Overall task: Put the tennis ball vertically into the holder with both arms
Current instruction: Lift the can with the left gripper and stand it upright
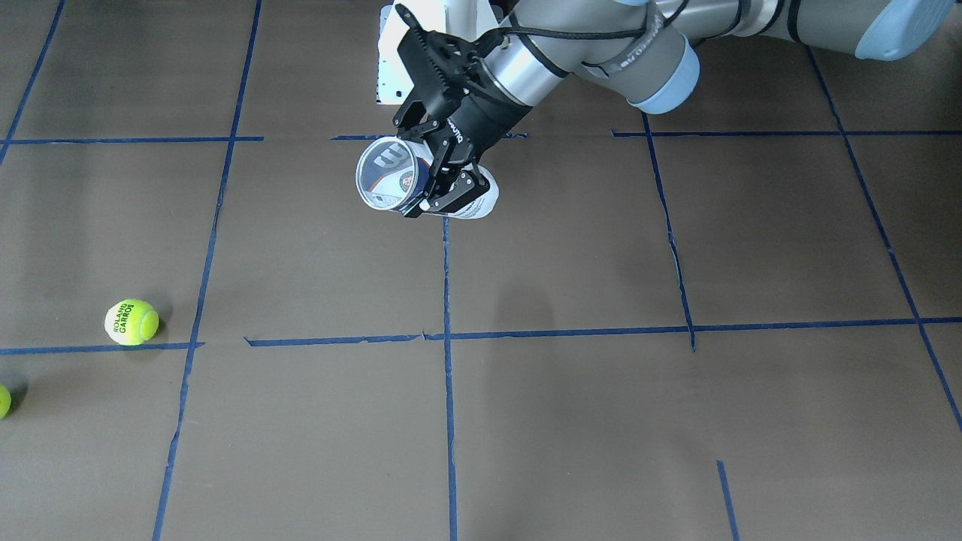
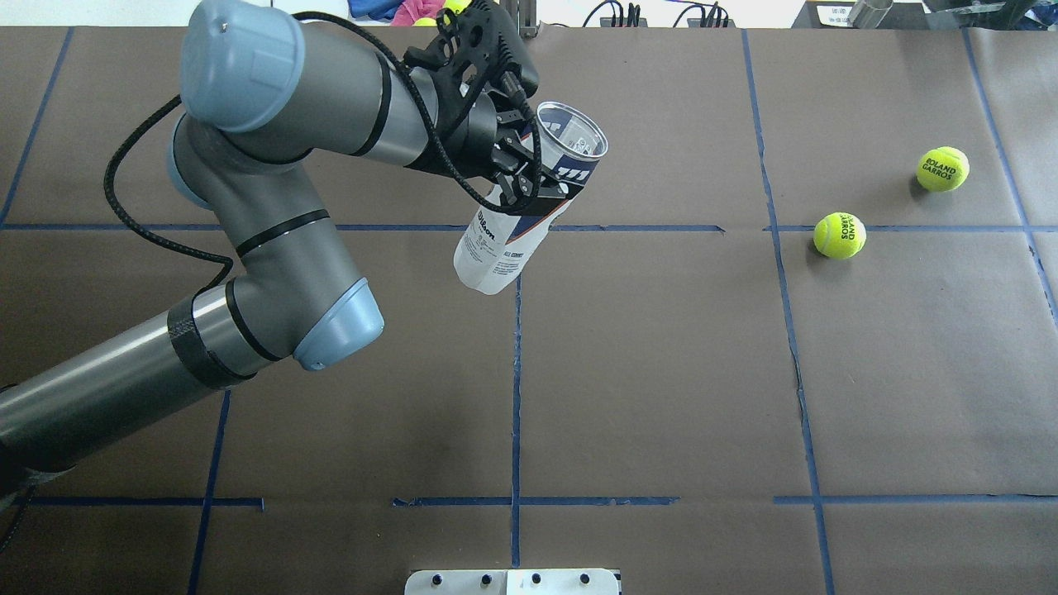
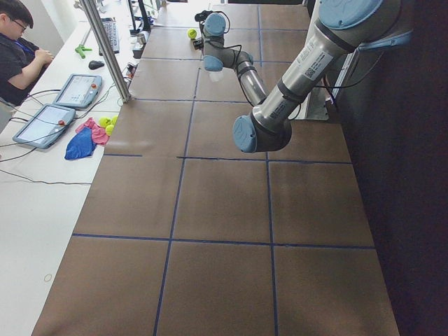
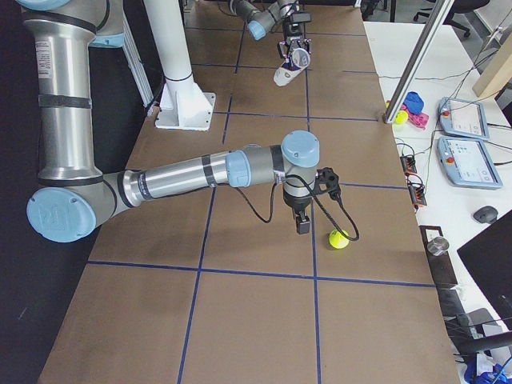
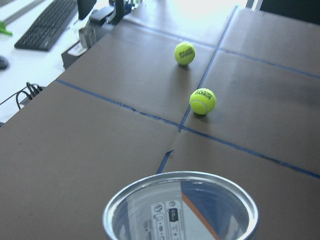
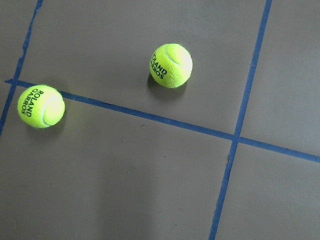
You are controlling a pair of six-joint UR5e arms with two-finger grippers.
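The holder [image 2: 529, 211], a clear can with a navy and white label, hangs tilted above the table with my left gripper [image 2: 529, 178] shut on its upper part. Its open mouth [image 5: 180, 205] fills the bottom of the left wrist view, and nothing shows inside. The front view shows the holder [image 1: 387, 176] mouth-on, with the left gripper [image 1: 443, 176] across it. Two tennis balls [image 2: 839, 235] [image 2: 942, 168] lie on the table far to the holder's right. My right gripper [image 4: 302, 220] hangs beside a ball [image 4: 338, 238]; I cannot tell whether it is open. The right wrist view looks down on both balls [image 6: 171, 65] [image 6: 41, 106].
Brown table paper carries blue tape lines [image 2: 517, 372]. A white pedestal base [image 4: 180, 100] stands at the robot's side. A person [image 3: 17, 49] sits at a side desk with tablets [image 3: 59, 105], cloths and cables. A keyboard [image 5: 47, 22] lies beyond the table edge.
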